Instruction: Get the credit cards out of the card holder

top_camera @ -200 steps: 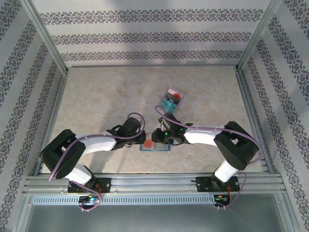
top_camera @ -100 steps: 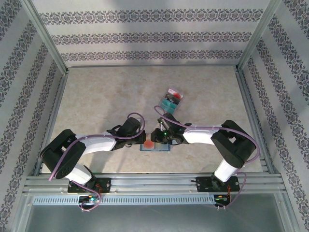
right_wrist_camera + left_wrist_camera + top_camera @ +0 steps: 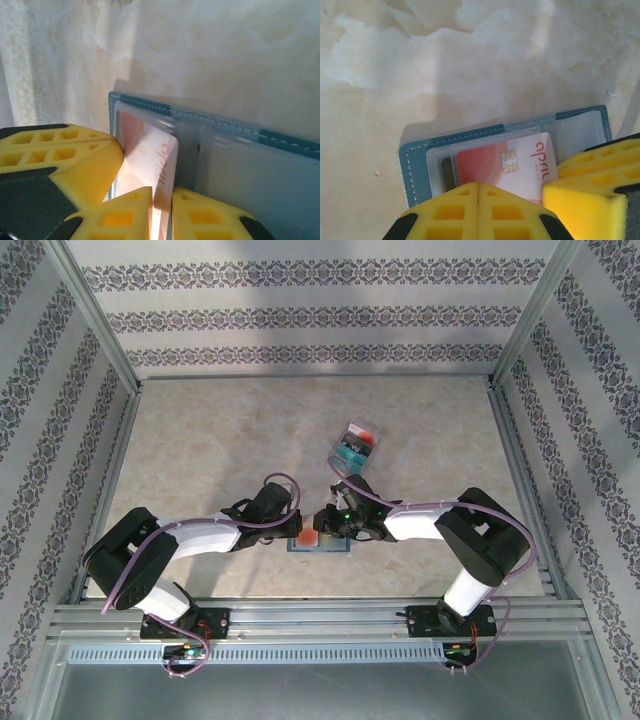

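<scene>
Low in the frame and just left of centre, the left gripper (image 3: 478,192) has its yellow pads pressed tight together with nothing between them, bearing down on the near edge of the open blue-grey wallet (image 3: 417,162), which lies flat on the pale table (image 3: 200,440). A pink card (image 3: 485,165) sticks halfway out of a clear pocket. Just to the right, the right gripper (image 3: 162,212) has narrowed to a slit and straddles that card's edge. Further up, right of centre, other cards (image 3: 355,447) lie in a clear case, well apart from the wallet.
</scene>
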Tool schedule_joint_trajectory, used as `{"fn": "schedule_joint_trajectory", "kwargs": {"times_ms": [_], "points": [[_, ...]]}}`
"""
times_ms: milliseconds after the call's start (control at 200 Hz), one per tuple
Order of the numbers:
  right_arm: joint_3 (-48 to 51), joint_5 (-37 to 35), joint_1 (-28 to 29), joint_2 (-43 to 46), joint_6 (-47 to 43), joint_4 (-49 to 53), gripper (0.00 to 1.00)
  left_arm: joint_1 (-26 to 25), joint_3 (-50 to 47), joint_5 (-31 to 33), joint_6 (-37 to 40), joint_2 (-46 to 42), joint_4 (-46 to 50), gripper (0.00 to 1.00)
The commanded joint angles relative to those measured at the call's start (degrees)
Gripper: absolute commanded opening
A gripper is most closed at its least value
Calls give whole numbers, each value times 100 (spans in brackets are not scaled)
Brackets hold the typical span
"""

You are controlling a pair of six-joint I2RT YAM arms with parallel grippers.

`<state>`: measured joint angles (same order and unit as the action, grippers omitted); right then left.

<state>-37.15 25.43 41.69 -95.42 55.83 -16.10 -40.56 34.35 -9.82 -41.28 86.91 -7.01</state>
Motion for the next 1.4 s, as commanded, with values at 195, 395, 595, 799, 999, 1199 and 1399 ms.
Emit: {"fn": "schedule_joint_trajectory", "kwargs": {"times_ms": [195, 395, 595, 799, 999, 1199, 1399], "points": [[184, 348, -132, 159, 142, -728, 8, -93, -70, 142, -43, -13, 174, 4], [347, 351, -256, 351, 113, -728, 8, -93, -6, 300, -5, -51, 390, 11], [392, 353, -296, 403, 89, -643, 7, -93, 135, 301, 226, -181, 562, 15], [393, 432, -302, 344, 167, -868, 14, -93, 237, 340, 419, -126, 771, 15], [408, 661, -294, 318, 322, -1281, 16, -93, 223, 150, 356, 135, 642, 13], [505, 788, -319, 235, 479, -1666, 12, -93, 276, 143, 375, 243, 693, 11], [662, 714, -410, 234, 472, -1695, 5, -93, 273, 277, 331, 221, 784, 11]]}}
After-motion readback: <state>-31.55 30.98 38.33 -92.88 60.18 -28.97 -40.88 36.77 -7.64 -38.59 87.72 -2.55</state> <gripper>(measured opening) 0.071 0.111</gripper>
